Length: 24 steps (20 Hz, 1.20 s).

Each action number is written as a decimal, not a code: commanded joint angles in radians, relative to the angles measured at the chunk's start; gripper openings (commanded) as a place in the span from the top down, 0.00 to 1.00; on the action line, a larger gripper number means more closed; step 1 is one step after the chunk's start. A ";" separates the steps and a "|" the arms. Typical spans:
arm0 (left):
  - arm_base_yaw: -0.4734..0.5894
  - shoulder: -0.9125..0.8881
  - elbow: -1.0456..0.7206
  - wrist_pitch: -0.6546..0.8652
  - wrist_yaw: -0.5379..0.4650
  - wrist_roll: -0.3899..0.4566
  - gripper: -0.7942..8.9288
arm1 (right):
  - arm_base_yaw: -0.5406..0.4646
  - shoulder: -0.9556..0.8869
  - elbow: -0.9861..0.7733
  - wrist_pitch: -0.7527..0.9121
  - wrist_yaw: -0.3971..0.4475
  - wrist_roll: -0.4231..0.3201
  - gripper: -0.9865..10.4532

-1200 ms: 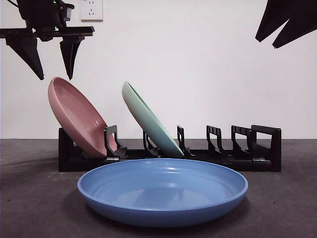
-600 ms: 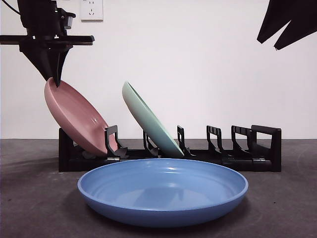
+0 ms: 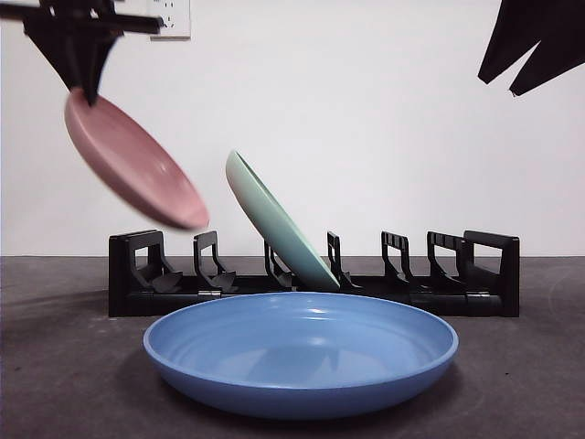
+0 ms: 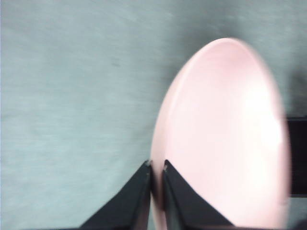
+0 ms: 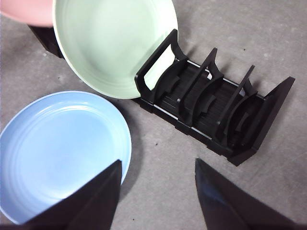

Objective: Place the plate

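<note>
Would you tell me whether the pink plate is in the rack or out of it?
Out. The pink plate hangs tilted above the rack, clear of its slots, with the left gripper shut on its rim.

Below my right gripper (image 5: 157, 162) a blue plate (image 3: 302, 352) lies flat on the grey table (image 3: 55, 366), part of its rim under one jaw. Beyond it stands a black slotted rack (image 3: 494, 274). A pale green plate (image 3: 274, 224) leans tilted in one of its slots, lower than my left gripper (image 3: 87, 91) and off toward my right one. A white wall socket (image 3: 169, 18) sits just beside my left gripper, on the wall behind.
</note>
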 commanded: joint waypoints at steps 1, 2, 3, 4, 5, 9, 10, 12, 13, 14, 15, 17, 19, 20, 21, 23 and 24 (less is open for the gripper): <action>-0.005 0.013 0.093 -0.054 -0.050 0.033 0.90 | 0.004 0.003 0.011 0.000 -0.001 0.010 0.70; -0.005 0.013 0.120 -0.082 -0.075 0.033 0.90 | 0.004 0.003 0.011 -0.002 -0.001 0.010 0.70; -0.005 0.013 0.146 -0.111 -0.093 0.037 0.90 | 0.004 0.003 0.011 -0.004 -0.001 0.010 0.70; -0.004 0.012 0.164 -0.136 -0.106 0.041 0.90 | 0.004 0.003 0.011 -0.008 -0.001 0.010 0.70; -0.004 0.005 0.172 -0.159 -0.115 0.044 0.90 | 0.004 0.003 0.011 -0.012 -0.001 0.010 0.70; -0.005 -0.035 0.170 -0.239 -0.116 0.053 0.90 | 0.004 0.003 0.011 -0.018 -0.001 0.010 0.70; -0.008 -0.054 0.163 -0.240 -0.117 0.059 0.90 | 0.004 0.003 0.011 -0.018 -0.001 0.010 0.70; -0.021 -0.112 0.133 -0.230 -0.117 0.058 0.90 | 0.004 0.003 0.011 -0.018 -0.001 0.010 0.70; -0.024 -0.145 0.111 -0.229 -0.117 0.058 0.90 | 0.004 0.003 0.011 -0.018 -0.001 0.010 0.70; -0.024 -0.187 0.072 -0.214 -0.117 0.058 0.90 | 0.004 0.003 0.011 -0.018 -0.001 0.010 0.70; -0.025 -0.236 0.019 -0.190 -0.116 0.058 0.90 | 0.004 0.003 0.011 -0.018 -0.001 0.010 0.70; -0.026 -0.362 -0.136 -0.108 -0.097 0.053 0.90 | 0.004 0.003 0.011 -0.019 -0.001 0.010 0.70; -0.026 -0.506 -0.317 -0.020 -0.052 0.036 0.90 | 0.004 0.003 0.011 -0.019 -0.001 0.010 0.70; -0.026 -0.585 -0.412 0.023 -0.023 0.014 0.90 | 0.004 0.003 0.011 -0.019 -0.001 0.010 0.70; -0.026 -0.649 -0.487 0.052 0.005 -0.012 0.90 | 0.004 0.003 0.011 -0.019 -0.001 0.010 0.70; -0.026 -0.778 -0.634 0.090 0.074 -0.084 0.90 | 0.004 0.003 0.011 -0.018 -0.001 0.010 0.70; -0.026 -0.842 -0.710 0.101 0.107 -0.127 0.90 | 0.004 0.003 0.011 -0.018 -0.001 0.010 0.70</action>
